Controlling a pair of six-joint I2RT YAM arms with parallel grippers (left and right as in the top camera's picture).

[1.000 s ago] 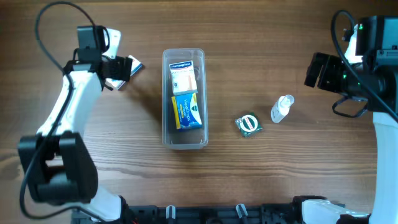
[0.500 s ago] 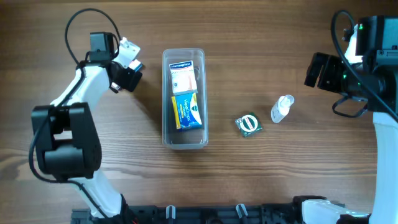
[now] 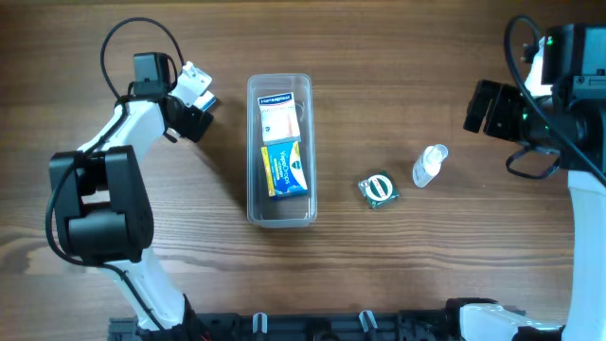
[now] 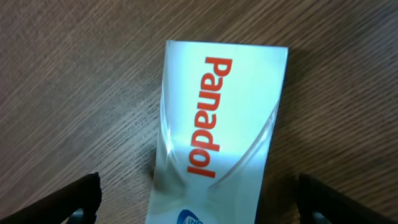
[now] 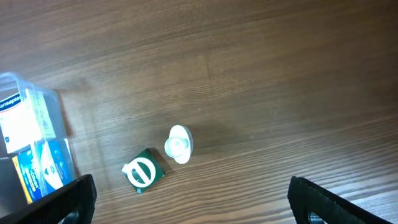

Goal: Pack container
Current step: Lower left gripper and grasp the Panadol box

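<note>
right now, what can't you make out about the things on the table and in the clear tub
White Panadol carton: left wrist view, lower end cut off by the bottom edge.
White cardboard box and blue cardboard box in the clear plastic container: fine print too small overhead; right wrist view cuts them at the left edge.
Small green packet: label too small in both views.
Small clear bottle: contents unclear.

Robot lab — wood-grain table (image 3: 398, 57)
</note>
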